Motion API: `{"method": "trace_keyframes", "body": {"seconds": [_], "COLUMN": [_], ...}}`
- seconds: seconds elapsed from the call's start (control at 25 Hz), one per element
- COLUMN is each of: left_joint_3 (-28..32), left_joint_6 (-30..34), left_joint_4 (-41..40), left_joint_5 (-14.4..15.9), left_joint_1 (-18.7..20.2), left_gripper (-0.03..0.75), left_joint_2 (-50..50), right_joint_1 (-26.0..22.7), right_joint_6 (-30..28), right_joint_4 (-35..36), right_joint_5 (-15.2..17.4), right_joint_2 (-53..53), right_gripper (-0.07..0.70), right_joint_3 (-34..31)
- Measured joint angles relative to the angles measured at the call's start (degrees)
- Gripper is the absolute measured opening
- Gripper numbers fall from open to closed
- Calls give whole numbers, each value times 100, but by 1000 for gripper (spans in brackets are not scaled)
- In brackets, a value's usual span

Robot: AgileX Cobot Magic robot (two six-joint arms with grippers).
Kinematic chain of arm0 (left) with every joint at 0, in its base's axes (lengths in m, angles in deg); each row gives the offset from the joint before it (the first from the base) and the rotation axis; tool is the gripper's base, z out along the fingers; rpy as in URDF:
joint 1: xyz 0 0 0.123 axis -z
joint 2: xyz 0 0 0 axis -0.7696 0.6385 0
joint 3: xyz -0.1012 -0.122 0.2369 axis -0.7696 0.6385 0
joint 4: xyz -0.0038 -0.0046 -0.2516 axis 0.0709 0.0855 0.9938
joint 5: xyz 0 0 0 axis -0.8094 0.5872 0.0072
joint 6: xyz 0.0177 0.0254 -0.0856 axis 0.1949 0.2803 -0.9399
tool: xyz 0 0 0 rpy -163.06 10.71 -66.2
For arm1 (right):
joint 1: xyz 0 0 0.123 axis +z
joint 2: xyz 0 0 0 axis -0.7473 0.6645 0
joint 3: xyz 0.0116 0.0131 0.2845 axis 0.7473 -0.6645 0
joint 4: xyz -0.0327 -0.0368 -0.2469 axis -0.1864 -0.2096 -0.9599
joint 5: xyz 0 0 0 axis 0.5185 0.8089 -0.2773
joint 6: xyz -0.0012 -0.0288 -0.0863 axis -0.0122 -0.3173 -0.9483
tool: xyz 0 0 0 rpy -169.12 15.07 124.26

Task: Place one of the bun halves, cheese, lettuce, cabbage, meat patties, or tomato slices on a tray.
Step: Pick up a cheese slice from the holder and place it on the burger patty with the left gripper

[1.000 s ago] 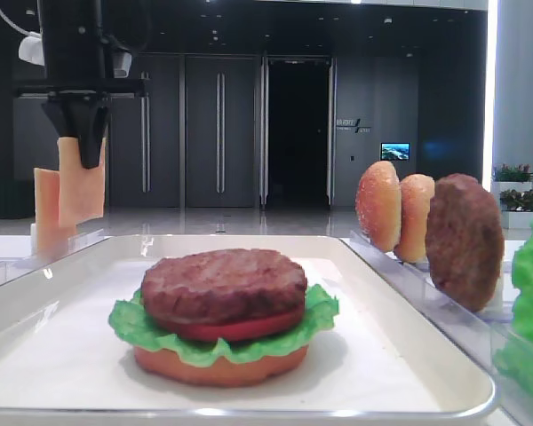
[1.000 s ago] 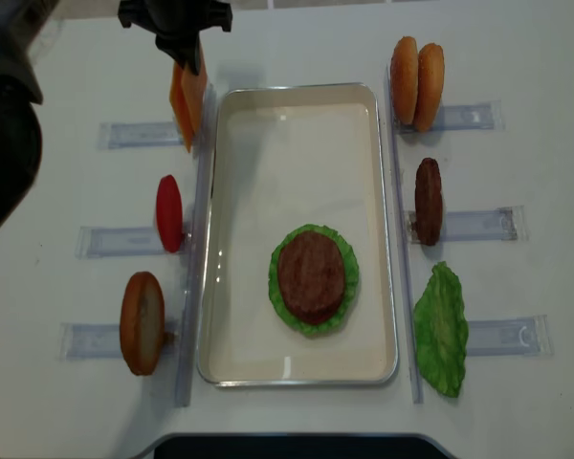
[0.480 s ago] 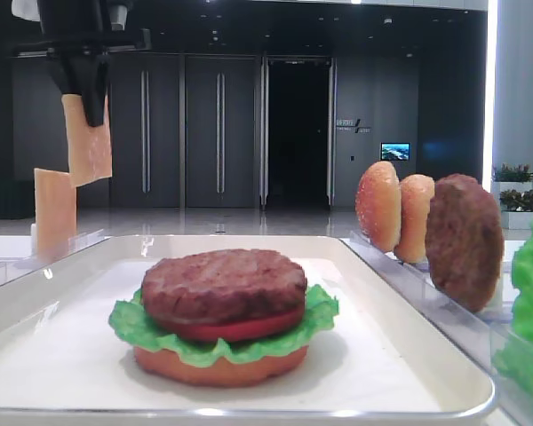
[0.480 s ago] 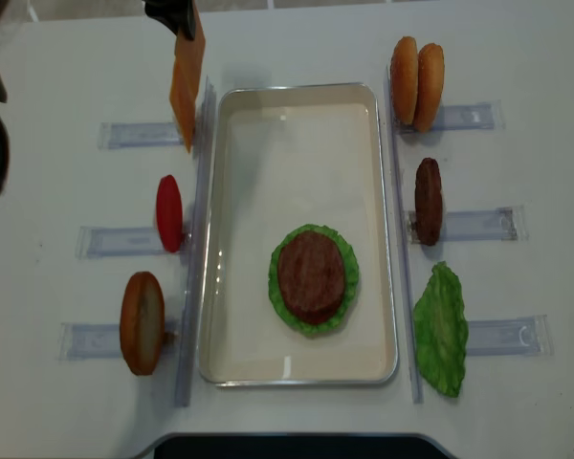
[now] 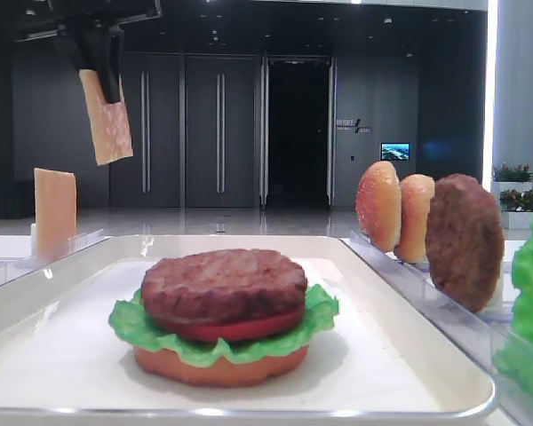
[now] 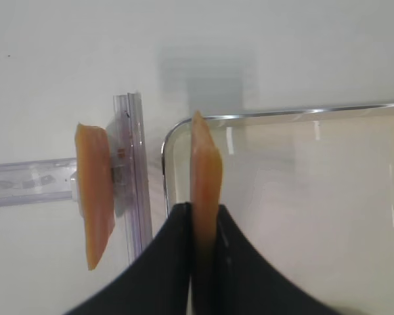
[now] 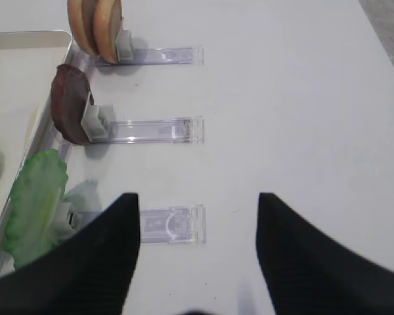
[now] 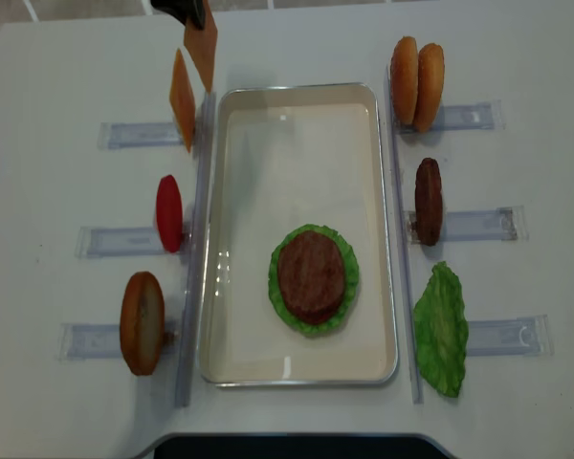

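1. Cheese slice [image 6: 206,172], thin and pale orange, hanging edge-down in the air, pinched at its top by the closed left gripper [image 6: 198,216]; seen from the wrist, positioned over the far left corner rim of the tray [image 8: 387,229].
2. In the low front view, same cheese [image 5: 107,120] dangling tilted, high above the table on the left.
3. Second cheese slice [image 8: 181,99] standing upright in a clear rack [image 8: 139,134] just left of the tray, apart from the held one.
4. On the tray: stacked burger with meat patty [image 8: 311,276] on top, tomato under it, lettuce [image 8: 313,319] frill around, bun half [image 5: 218,366] at the bottom.
5. Left of the tray: upright tomato slice [image 8: 169,213], then a bun half [image 8: 142,322], each in a rack.
6. Right of the tray: two bun halves [image 8: 417,82] together, a patty [image 8: 428,201], a lettuce leaf [image 8: 441,329].
7. Right gripper [image 7: 196,249] spread wide, holding nothing, above the white table [image 7: 302,98] beside the lettuce's rack.
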Motion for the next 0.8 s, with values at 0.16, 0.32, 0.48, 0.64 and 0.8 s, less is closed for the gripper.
{"method": "trace_keyframes", "body": {"seconds": [0.16, 0.32, 0.48, 0.64, 0.8], "left_joint_3": [0, 0, 0, 0, 0], "left_joint_6": [-62, -98, -105, -189, -250], "left_joint_4": [-15, -15, -9, -9, -9], "left_joint_5": [6, 11, 11, 11, 11], "left_joint_1": [180, 438, 730, 1022, 1331], "left_gripper": [34, 34, 34, 34, 34], "left_joint_2": [-140, -200, -200, -200, -200], "right_joint_1": [0, 0, 0, 0, 0], "right_joint_6": [0, 0, 0, 0, 0], "right_joint_4": [0, 0, 0, 0, 0], "right_joint_5": [0, 0, 0, 0, 0], "right_joint_2": [0, 0, 0, 0, 0], "right_gripper": [408, 408, 408, 408, 408], "right_joint_3": [0, 0, 0, 0, 0]}}
